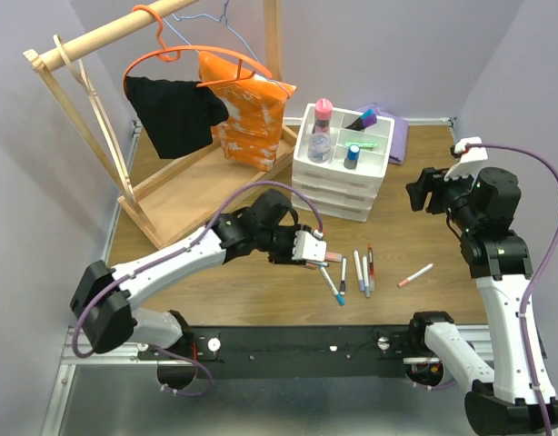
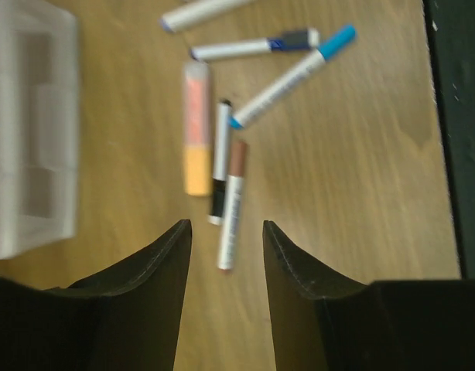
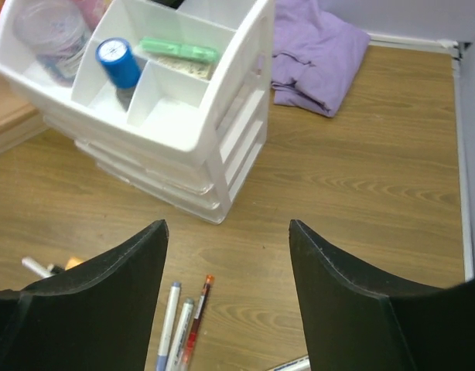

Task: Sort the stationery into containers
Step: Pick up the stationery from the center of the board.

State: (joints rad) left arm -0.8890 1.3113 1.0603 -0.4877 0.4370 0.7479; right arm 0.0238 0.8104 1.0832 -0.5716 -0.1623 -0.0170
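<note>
My left gripper is open and empty, low over loose stationery on the table. In the left wrist view a brown-capped white pen lies just ahead between the jaws, beside a black-ended pen, a pink-and-orange highlighter and a blue-capped pen. My right gripper is open and empty, raised right of the white organiser. Its divided tray holds a blue-capped bottle and a green highlighter. A pink-capped bottle and a purple highlighter also stand in it.
More pens lie in front of the organiser, one apart at the right. A purple cloth lies behind the organiser. A wooden clothes rack with an orange bag stands at the back left.
</note>
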